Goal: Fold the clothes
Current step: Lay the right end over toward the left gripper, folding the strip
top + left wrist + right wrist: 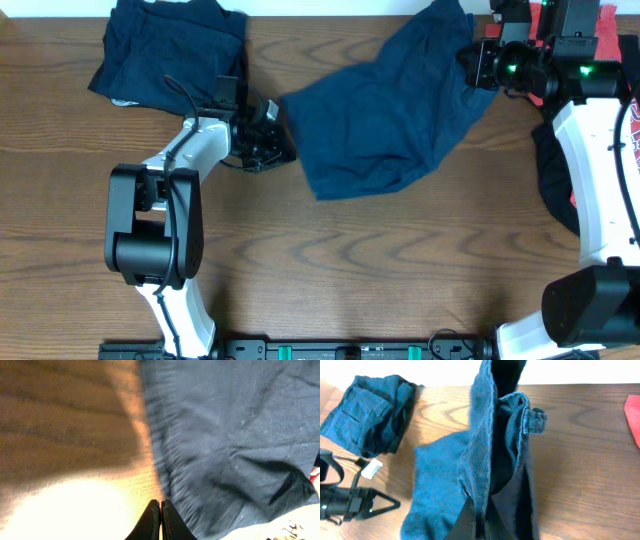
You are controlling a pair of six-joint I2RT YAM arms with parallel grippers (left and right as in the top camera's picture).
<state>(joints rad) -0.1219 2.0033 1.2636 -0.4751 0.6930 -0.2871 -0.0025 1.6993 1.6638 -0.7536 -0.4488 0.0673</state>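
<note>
A dark navy garment (380, 115) lies spread across the middle of the table, its far right corner lifted off the wood. My right gripper (470, 62) is shut on that raised corner. In the right wrist view the fabric (490, 460) hangs in folds pinched between the fingers (470, 522), with a small loop (535, 420) sticking out. My left gripper (290, 148) rests at the garment's left edge. It is shut in the left wrist view (160, 510), nothing between its fingers, and the cloth (230, 435) lies just to its right.
A folded pile of navy clothes (170, 55) sits at the back left, also in the right wrist view (370, 412). A coral-red T-shirt (612, 22) and a black garment (553, 175) lie at the right edge under the right arm. Bare wood (380, 270) fills the front.
</note>
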